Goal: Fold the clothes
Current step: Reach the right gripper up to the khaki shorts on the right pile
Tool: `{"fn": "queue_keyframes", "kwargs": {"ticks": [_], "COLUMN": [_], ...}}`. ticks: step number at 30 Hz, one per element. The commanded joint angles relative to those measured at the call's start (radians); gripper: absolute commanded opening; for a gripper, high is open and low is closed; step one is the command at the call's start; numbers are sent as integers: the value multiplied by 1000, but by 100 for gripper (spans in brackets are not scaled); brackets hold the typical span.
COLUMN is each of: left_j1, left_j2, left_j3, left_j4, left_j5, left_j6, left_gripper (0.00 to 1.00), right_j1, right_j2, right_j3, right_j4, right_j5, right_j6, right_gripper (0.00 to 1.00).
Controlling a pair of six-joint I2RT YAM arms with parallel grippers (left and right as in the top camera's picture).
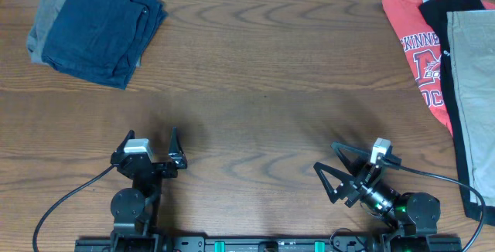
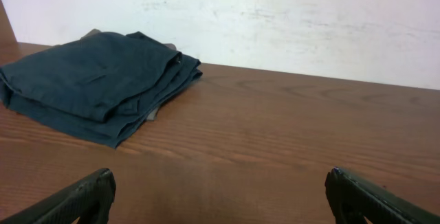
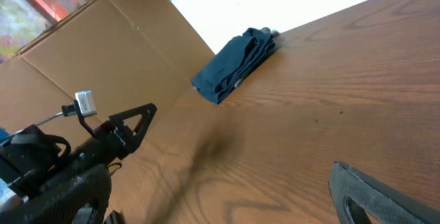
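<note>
Both wide apart and empty: left gripper (image 1: 151, 148), right gripper (image 1: 325, 157). Khakis (image 1: 473, 90) far right look soft, floppy; I'd pinch an edge seam.

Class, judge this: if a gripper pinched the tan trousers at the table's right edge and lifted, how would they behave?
The tan trousers lie flat and limp, so they would probably droop, not hold shape. They overlap a black garment, which might drag along. Pushed, the cloth would likely bunch up.

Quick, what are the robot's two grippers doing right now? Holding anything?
Left gripper: open, holding nothing.
Right gripper: open, holding nothing.
</note>
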Motion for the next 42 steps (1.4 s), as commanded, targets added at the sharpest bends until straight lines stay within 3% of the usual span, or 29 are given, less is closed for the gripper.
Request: {"fn": "queue_keyframes", "kwargs": {"ticks": [1,11,17,21,31,36,42], "left_j1": [4,4,4,4,4,4,4], "left_j2": [-6,-6,-6,-6,-6,-6,-6], "left_j3": [-20,-20,-20,-20,-20,-20,-20], "left_j4": [-36,-36,-36,-36,-36,-36,-36], "left_j5": [-30,-30,-29,-30,-30,-30,-30], "left_j6": [13,13,13,13,13,13,13], "left_gripper": [98,98,98,98,98,98,98], "right_j1": [-2,-2,-2,-2,-39,-150,-270], "right_j2": [-5,-5,44,175,797,1179,1631], "right_j3": [-1,53,204,358,845,1238,1798], "right_j4": [3,6,-33,-141,-368,-586,-982], "right_j5": [-9,28,235,446,930,972,970], "right_j6": [-25,-164,-307,-460,-674,-720,-721], "right_gripper": [99,99,99,99,99,99,99]}}
